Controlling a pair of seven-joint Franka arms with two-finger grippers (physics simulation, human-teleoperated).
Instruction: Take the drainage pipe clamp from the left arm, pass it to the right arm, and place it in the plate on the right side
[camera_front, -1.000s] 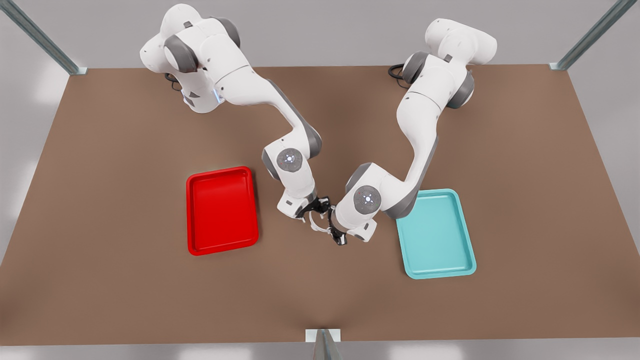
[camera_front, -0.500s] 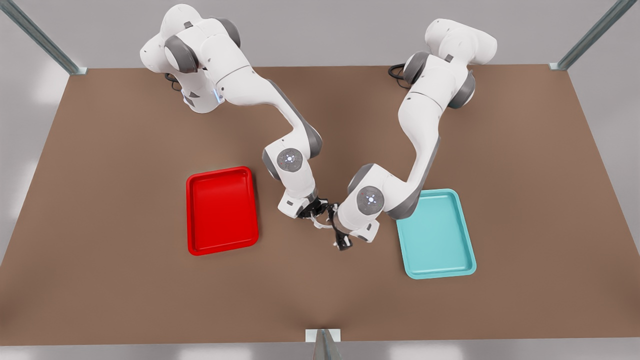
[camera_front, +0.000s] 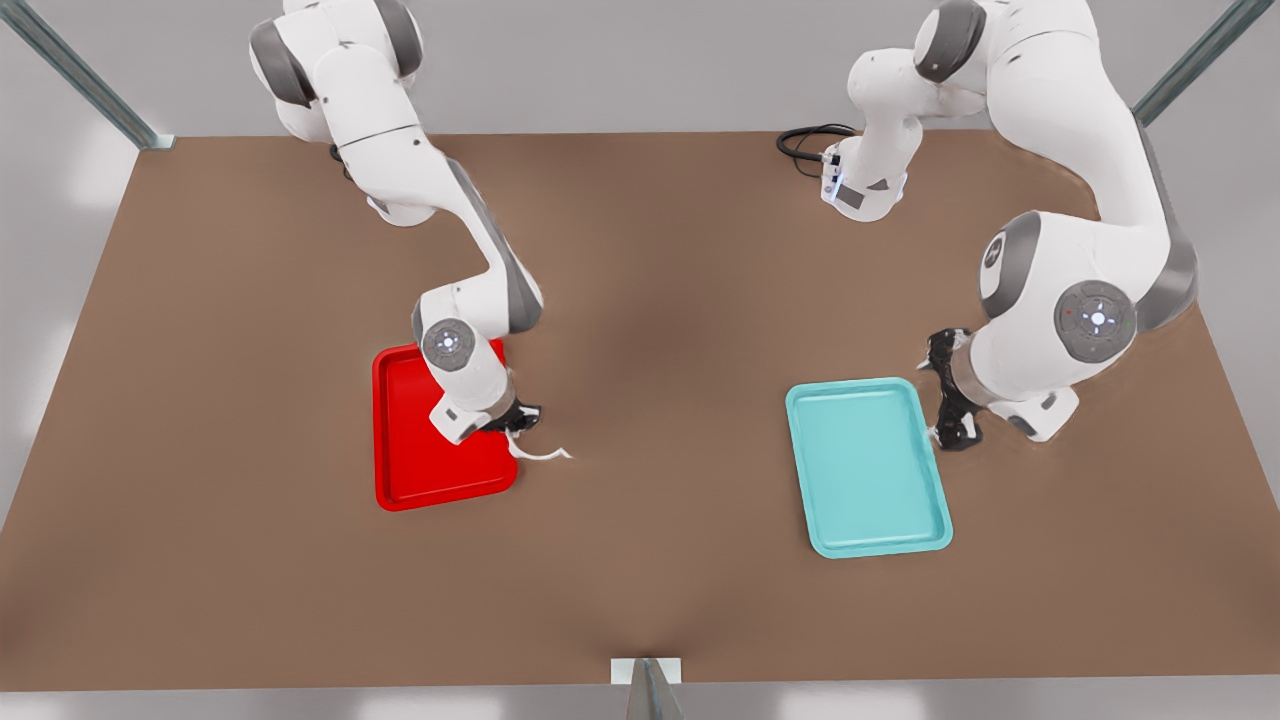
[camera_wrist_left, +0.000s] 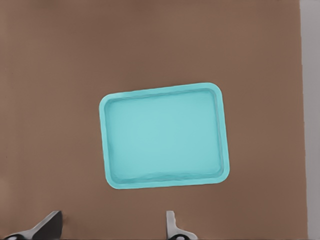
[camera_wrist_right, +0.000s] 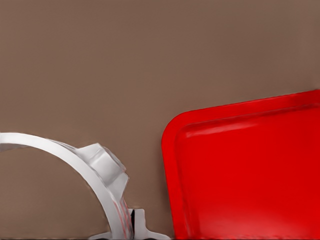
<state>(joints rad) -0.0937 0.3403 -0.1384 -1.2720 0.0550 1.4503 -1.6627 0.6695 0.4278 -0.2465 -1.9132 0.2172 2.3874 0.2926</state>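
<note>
The right tool (camera_front: 520, 418) is closed on one end of the drainage pipe clamp (camera_front: 540, 452), which hangs over bare table (camera_front: 650, 560) just beside the plate (camera_front: 400, 480), not in it. The red plate's corner (camera_wrist_right: 175, 132) lies near the clamp (camera_wrist_right: 95, 165). The left tool (camera_front: 948, 390), fingers (camera_wrist_left: 172, 227) spread wide and holding nothing, hovers at the teal tray's (camera_front: 870, 545) far edge; wide open table separates the trays.

red plate (camera_front: 400, 470), teal tray (camera_front: 870, 470) (glossy), white clamp (camera_front: 535, 452)
</note>
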